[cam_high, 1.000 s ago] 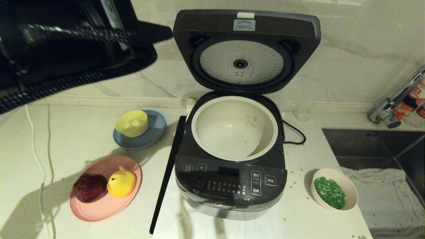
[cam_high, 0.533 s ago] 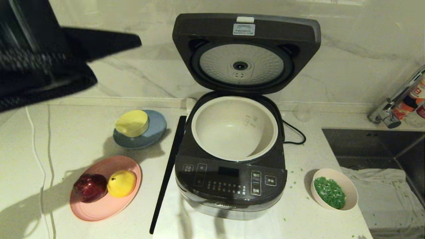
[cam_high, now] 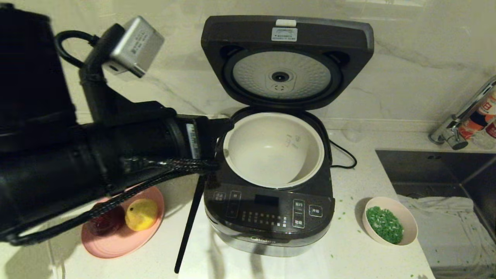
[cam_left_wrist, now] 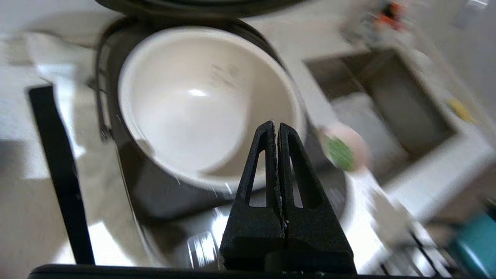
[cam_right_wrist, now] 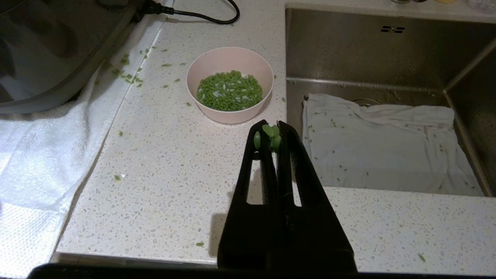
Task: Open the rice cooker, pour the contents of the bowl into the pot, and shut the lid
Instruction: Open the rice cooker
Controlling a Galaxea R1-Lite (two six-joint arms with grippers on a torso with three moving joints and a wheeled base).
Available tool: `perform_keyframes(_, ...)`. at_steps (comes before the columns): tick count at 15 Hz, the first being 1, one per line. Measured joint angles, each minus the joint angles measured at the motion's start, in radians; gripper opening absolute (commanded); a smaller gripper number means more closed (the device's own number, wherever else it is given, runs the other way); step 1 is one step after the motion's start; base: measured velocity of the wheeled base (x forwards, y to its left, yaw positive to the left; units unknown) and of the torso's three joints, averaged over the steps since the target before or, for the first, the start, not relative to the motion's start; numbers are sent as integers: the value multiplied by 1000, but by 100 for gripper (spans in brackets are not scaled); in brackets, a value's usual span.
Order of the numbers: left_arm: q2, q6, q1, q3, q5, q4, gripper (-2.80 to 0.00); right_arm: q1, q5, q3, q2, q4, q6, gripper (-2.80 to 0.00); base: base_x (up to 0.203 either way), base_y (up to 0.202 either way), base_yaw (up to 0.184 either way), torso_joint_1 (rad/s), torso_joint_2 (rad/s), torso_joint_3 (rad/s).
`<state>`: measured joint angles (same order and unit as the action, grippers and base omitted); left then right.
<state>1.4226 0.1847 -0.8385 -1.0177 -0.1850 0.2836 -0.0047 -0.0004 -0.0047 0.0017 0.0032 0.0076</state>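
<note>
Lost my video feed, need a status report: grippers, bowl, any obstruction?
Left gripper shut, empty, beside the off-white pot. Right gripper shut, short of the pale pink bowl. Dark hinged lid up; bowl full, path clear.

This was a home kitchen. The pale speckled stone surface [cam_right_wrist: 162, 155] ran beside a sunken stainless steel sink [cam_right_wrist: 387, 50] with a white cloth [cam_right_wrist: 387, 151] in it, and a chrome tap [cam_high: 461, 116] stood by a marble-patterned wall [cam_high: 418, 73]. A dark grey rice cooker [cam_high: 271, 217] and a pink plate [cam_high: 116, 240] with fruit stood on the surface.
</note>
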Motion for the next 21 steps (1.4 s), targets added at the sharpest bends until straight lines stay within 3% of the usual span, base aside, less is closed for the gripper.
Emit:
perform_keyframes(4,168,-76,0,-57,-109,229,-280,0,0,0,0,0,0,-280,0,0,0,0,0,0)
perform_keyframes(8,315,-163,0,-183,-162,402,-280,0,0,0,0,0,0,-280,0,0,0,0,0,0)
perform_keyframes(10,370,-204,0,-234,-171,435,-280,0,0,0,0,0,0,-280,0,0,0,0,0,0)
perform_keyframes(13,435,-215,0,-321,-202,450,-280,0,0,0,0,0,0,-280,0,0,0,0,0,0)
perform_keyframes(21,592,-260,13,-583,-201,440,-280,0,0,0,0,0,0,-280,0,0,0,0,0,0)
